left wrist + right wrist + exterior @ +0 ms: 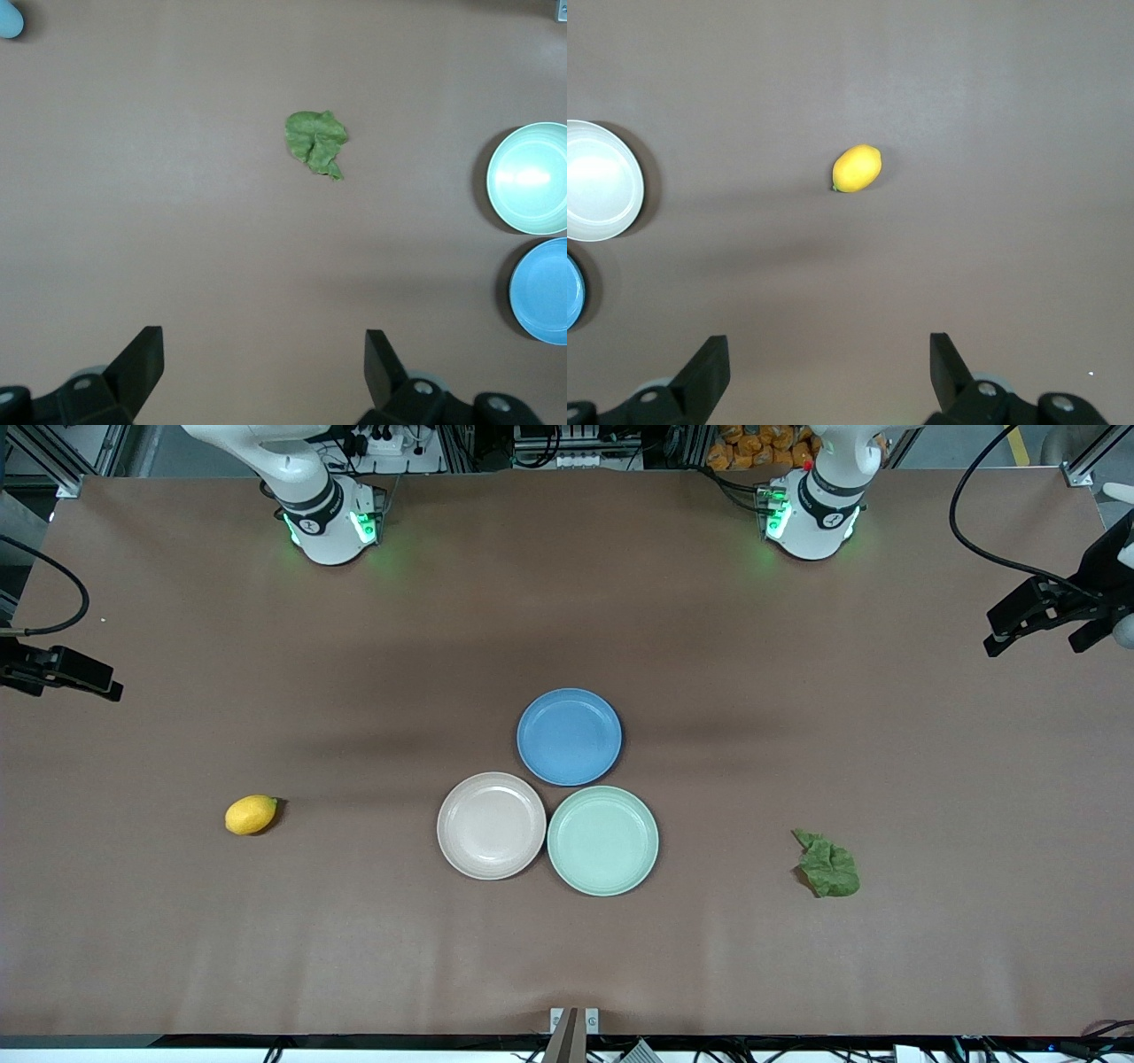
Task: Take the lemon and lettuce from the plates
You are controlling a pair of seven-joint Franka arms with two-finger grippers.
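The lemon (251, 815) lies on the table toward the right arm's end: firm, smooth, likely to roll; grasp across its narrow middle. The lettuce (828, 865), toward the left arm's end, is limp and light; pinch its bunched centre. The white plate (452, 850) and green plate (567, 868) sit empty between them. The right gripper (829, 376) and left gripper (264, 370) hang high over the table's ends, fingers apart.

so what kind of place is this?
Likely a robotics lab bench: two arm bases bolted along a brown-covered table, aluminium framing around it, and props laid out: three plates, a lemon, a lettuce.
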